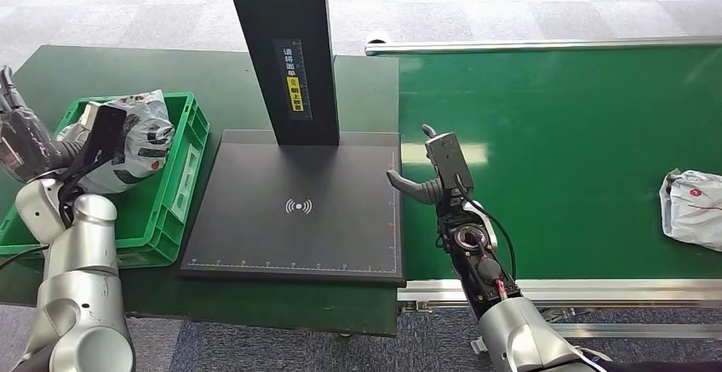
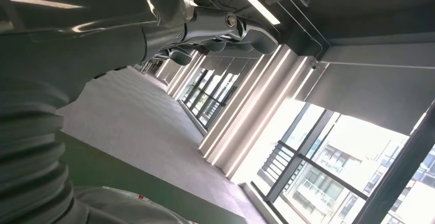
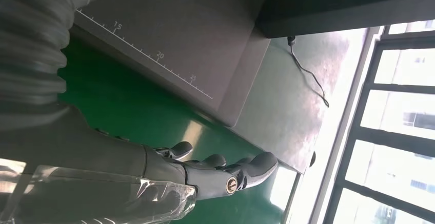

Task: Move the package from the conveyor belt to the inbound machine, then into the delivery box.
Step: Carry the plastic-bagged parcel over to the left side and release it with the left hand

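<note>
I judged the job to be at its last step for one parcel and at the start for another. My left hand [image 1: 25,146] sat at the near corner of the green crate [image 1: 191,146], the delivery box, and a crinkled grey plastic package [image 1: 136,138] with red and dark print lay inside it, pressed up against the hand's dark fingers; I could not tell whether the fingers were closed on the bag or merely resting against it, and the left wrist view showed them stretched out toward the ceiling with nothing plainly between them. My right hand [image 1: 434,172] hung over the green conveyor belt [image 1: 579,134], just beside the edge of the inbound machine [image 1: 298,210], fingers straight and apart, thumb pointing toward the machine's plate, holding nothing. A second package [image 1: 691,208], a soft, rumpled grey pouch, lay well off to the far side of that hand, near the belt's end. As I saw it, the next move called for freeing the left hand from the crate and reaching the right hand across the belt to that pouch. The belt looked smooth and slightly glossy; the machine's plate was matte dark grey, flat, with a ruled edge and a signal mark, under a black upright post [image 1: 285,48]. The crate was rigid moulded plastic on a dark green desk [image 1: 77,70].
</note>
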### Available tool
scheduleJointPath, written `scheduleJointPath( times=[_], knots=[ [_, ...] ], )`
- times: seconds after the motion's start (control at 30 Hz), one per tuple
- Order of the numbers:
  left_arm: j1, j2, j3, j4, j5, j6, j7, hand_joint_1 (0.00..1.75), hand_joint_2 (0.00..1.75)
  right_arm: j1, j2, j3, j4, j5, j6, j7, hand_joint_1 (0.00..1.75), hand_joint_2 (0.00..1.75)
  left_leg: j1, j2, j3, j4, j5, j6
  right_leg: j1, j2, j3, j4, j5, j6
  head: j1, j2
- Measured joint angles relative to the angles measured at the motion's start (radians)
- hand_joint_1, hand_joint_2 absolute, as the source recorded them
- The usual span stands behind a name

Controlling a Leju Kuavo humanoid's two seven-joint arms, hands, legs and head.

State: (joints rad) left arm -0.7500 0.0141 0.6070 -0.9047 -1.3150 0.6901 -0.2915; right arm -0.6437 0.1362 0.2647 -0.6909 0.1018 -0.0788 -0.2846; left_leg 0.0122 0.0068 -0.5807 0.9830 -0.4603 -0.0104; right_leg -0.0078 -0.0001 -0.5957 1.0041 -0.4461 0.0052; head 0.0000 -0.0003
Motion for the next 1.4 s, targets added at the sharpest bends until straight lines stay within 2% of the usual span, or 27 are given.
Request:
scheduleJointPath(
  times=[0.13,0.17,0.23,0.3,0.33,0.4,0.47,0.53,0.6,0.67,0.73,0.8,0.93,1.0,1.07,1.13,1.17,1.2,1.23,1.27,1.33,1.37,1.4],
  knots=[
    [0.002,-0.016,0.018,-0.023,0.002,0.000,-0.017,0.00,1.75,0.000,0.000,0.000,0.000,0.000,0.000,0.000,0.00,1.75,0.000,0.000,0.000,0.000,0.000,0.000,0.000,0.000,0.000,0.000,0.000,0.000,0.000,0.000],
    [0.002,-0.022,0.027,-0.033,0.009,0.000,-0.048,0.00,1.75,0.000,0.000,0.000,0.000,0.001,0.000,0.000,0.00,1.75,0.000,0.000,0.000,0.000,0.000,0.000,0.000,0.000,0.000,0.000,0.000,0.000,0.000,0.000],
    [0.004,-0.046,0.062,-0.078,0.055,0.000,-0.183,0.00,1.75,-0.001,0.000,0.000,0.000,0.003,0.000,-0.001,0.00,1.75,0.000,0.000,0.000,0.000,0.000,0.000,0.000,0.000,0.000,0.000,0.000,0.000,0.000,0.000],
    [0.010,-0.082,0.098,-0.166,0.170,0.002,-0.328,0.00,1.75,-0.002,0.001,0.000,0.000,0.005,0.002,-0.005,0.00,1.75,0.000,0.000,-0.001,0.000,0.000,0.000,0.000,0.000,0.000,0.000,0.000,0.000,0.000,0.000],
    [0.015,-0.100,0.105,-0.219,0.244,0.002,-0.367,0.00,1.75,-0.003,0.002,0.000,0.000,0.006,0.002,-0.007,0.00,1.75,0.000,0.001,-0.001,0.000,0.000,0.000,0.000,0.000,0.000,0.000,0.000,0.000,0.000,0.000],
    [0.029,-0.131,0.099,-0.323,0.373,0.003,-0.397,0.00,1.75,-0.003,0.002,0.000,0.000,0.007,0.004,-0.012,0.00,1.75,0.000,0.000,-0.001,0.000,0.000,0.000,0.000,0.000,0.000,0.000,0.000,0.000,0.000,0.000],
    [0.050,-0.159,0.080,-0.417,0.421,0.003,-0.402,0.00,1.75,-0.004,0.002,0.000,0.000,0.007,0.005,-0.016,0.00,1.75,0.000,0.000,-0.001,0.000,-0.001,0.000,0.000,0.000,0.000,-0.001,0.000,0.000,0.000,0.000],
    [0.065,-0.182,0.059,-0.474,0.330,0.003,-0.381,0.00,0.87,-0.005,0.001,0.000,0.000,0.008,0.004,-0.019,0.00,1.75,0.000,0.000,-0.001,0.000,-0.001,0.000,0.000,-0.001,0.000,-0.001,0.000,0.000,0.000,0.000],
    [0.070,-0.187,0.040,-0.460,0.085,0.002,-0.259,0.00,0.00,-0.005,0.000,0.000,0.000,0.010,0.003,-0.019,0.00,1.75,0.000,-0.001,0.000,0.000,-0.001,0.000,-0.001,-0.002,0.000,-0.001,0.000,0.000,0.000,0.000],
    [0.090,-0.172,0.004,-0.420,-0.159,0.002,-0.052,0.00,0.00,-0.004,0.000,-0.001,0.000,0.013,0.004,-0.017,0.00,1.75,0.000,0.001,0.000,0.000,0.000,0.000,0.000,0.000,0.000,-0.001,0.001,-0.001,0.000,0.000],
    [0.121,-0.147,-0.051,-0.395,-0.242,0.002,0.131,0.00,0.87,-0.002,-0.004,-0.003,0.000,0.017,0.005,-0.012,0.00,1.75,0.000,0.004,0.000,0.000,0.000,-0.001,0.000,0.001,-0.001,0.000,0.002,-0.003,0.000,0.000],
    [0.143,-0.105,-0.121,-0.365,-0.239,0.003,0.307,0.00,1.75,0.000,-0.008,-0.004,0.000,0.022,0.010,-0.007,0.00,1.75,0.001,0.004,0.000,0.000,0.001,-0.001,0.001,0.001,-0.001,0.000,0.003,-0.003,0.000,0.000],
    [0.157,0.049,-0.344,-0.252,-0.239,0.002,0.703,0.00,0.00,0.001,-0.011,-0.005,0.000,0.030,0.024,-0.003,0.00,1.75,0.002,0.004,0.000,0.000,0.001,-0.001,0.002,0.001,-0.001,0.000,0.002,-0.003,0.000,0.000],
    [0.155,0.129,-0.444,-0.192,-0.239,0.002,0.807,0.00,0.00,0.002,-0.012,-0.005,0.000,0.031,0.030,-0.003,0.00,1.75,0.002,0.004,0.000,0.000,0.001,-0.001,0.002,0.001,-0.001,0.000,0.002,-0.003,0.000,0.000],
    [0.157,0.191,-0.502,-0.156,-0.239,0.003,0.828,0.00,0.00,0.002,-0.012,-0.005,0.000,0.032,0.034,-0.004,0.00,1.75,0.002,0.005,0.000,0.000,0.001,-0.001,0.002,0.002,-0.001,0.000,0.002,-0.003,0.000,0.000],
    [0.169,0.236,-0.519,-0.166,-0.234,0.003,0.784,0.00,0.00,0.002,-0.012,-0.004,0.000,0.031,0.035,-0.006,0.00,1.75,0.002,0.005,0.000,0.000,0.001,-0.001,0.002,0.003,-0.002,0.001,0.002,-0.003,0.000,0.000],
    [0.178,0.246,-0.509,-0.192,-0.222,0.003,0.725,0.00,0.00,0.003,-0.013,-0.004,0.000,0.031,0.035,-0.008,0.00,1.75,0.002,0.005,0.000,0.000,0.001,-0.001,0.002,0.003,-0.002,0.000,0.002,-0.003,0.000,0.000],
    [0.182,0.242,-0.484,-0.229,-0.200,0.003,0.631,0.00,0.00,0.004,-0.013,-0.004,0.000,0.030,0.035,-0.010,0.00,1.75,0.002,0.004,-0.001,0.000,0.001,-0.001,0.002,0.002,-0.003,0.000,0.002,-0.003,0.000,0.000],
    [0.176,0.222,-0.439,-0.269,-0.170,0.004,0.496,0.00,0.00,0.005,-0.014,-0.003,0.000,0.028,0.035,-0.012,0.00,1.75,0.002,0.002,-0.002,0.000,0.001,-0.001,0.002,0.000,-0.003,0.000,0.002,-0.003,0.000,0.000],
    [0.161,0.190,-0.372,-0.307,-0.133,0.004,0.310,0.00,0.00,0.006,-0.014,-0.003,0.000,0.026,0.035,-0.013,0.00,1.75,0.002,0.000,-0.004,0.000,0.002,0.000,0.002,-0.001,-0.003,0.000,0.002,-0.002,0.001,0.000],
    [0.112,0.118,-0.189,-0.368,-0.057,0.005,-0.130,0.00,0.00,0.008,-0.014,0.000,0.000,0.022,0.036,-0.015,0.00,1.75,0.001,0.001,-0.004,0.000,0.002,0.000,0.001,-0.001,-0.003,0.000,0.002,-0.002,0.001,0.000],
    [0.092,0.085,-0.092,-0.397,-0.018,0.005,-0.315,0.00,0.00,0.009,-0.013,0.002,0.000,0.021,0.037,-0.016,0.00,1.75,0.001,0.004,-0.004,0.000,0.002,0.000,0.001,0.002,-0.003,0.000,0.003,-0.002,0.002,0.000],
    [0.079,0.059,-0.009,-0.425,0.018,0.006,-0.430,0.00,0.00,0.010,-0.012,0.003,0.000,0.021,0.038,-0.016,0.00,1.75,0.000,0.007,-0.003,0.000,0.001,-0.001,0.000,0.005,-0.004,0.000,0.003,-0.003,0.001,0.000]
  ],
)
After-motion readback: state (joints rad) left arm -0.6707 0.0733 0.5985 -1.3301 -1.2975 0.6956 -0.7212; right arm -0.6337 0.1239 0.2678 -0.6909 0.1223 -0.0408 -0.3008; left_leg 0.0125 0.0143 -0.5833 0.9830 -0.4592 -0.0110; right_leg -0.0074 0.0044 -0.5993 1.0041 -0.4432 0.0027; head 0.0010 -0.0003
